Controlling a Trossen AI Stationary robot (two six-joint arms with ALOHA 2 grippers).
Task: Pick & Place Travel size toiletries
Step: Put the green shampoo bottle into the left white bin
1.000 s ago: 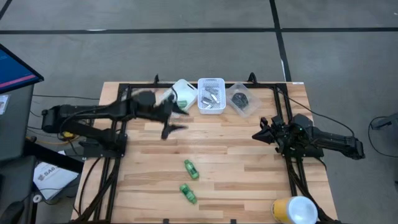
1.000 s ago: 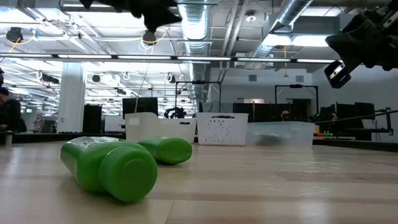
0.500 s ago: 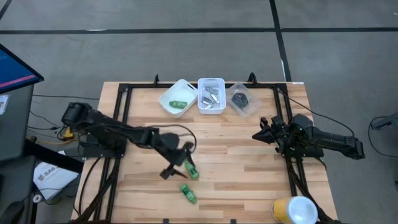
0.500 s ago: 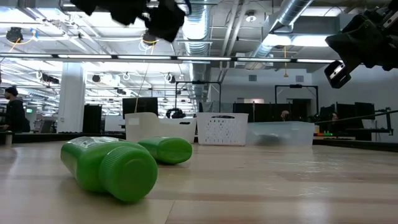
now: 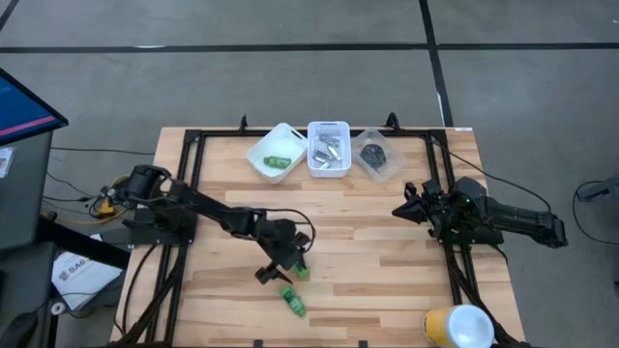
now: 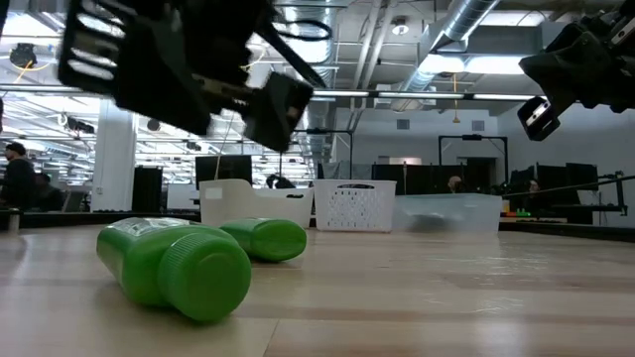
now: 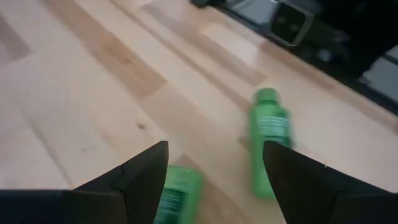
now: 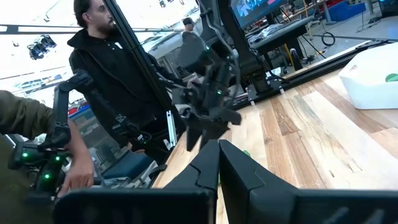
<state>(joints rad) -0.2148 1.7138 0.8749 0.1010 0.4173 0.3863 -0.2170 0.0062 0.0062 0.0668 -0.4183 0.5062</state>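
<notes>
I see a pale wooden worktop [image 5: 387,242] standing on a grey floor, framed by a black rail. At table height, the room behind it is an open hall with ceiling ducts and strip lights. The right wrist view shows two people standing beyond the worktop's left side.

Three containers sit in a row along the far edge: a white bin [image 5: 276,153] holding one green bottle, a white perforated basket [image 5: 328,148] holding silvery tubes, and a clear tub [image 5: 378,155] holding dark pots. A yellow and white cup [image 5: 458,326] stands at the near right corner, on the boards.

Compared with half a second ago, the left arm has reached further across and lower. Its claw [image 5: 280,263] now sits over the farther green bottle [image 5: 297,266], where before it was just short of it. In the low view the arm fills far more of the upper left than it did. Neither bottle has shifted.

The left claw [image 7: 214,180] is spread wide and grips nothing. One bottle [image 7: 177,198] lies partly behind a finger [image 7: 146,171], and the other bottle [image 7: 269,134] lies further off on the boards. The nearer green bottle [image 5: 292,300] lies apart from the first, close to the front edge.

The right claw [image 5: 406,206] waits at the right side, raised above the boards, its fingers [image 8: 208,165] pressed together and empty.

The middle and right of the boards are bare but for the cup, with free room between the two arms.
</notes>
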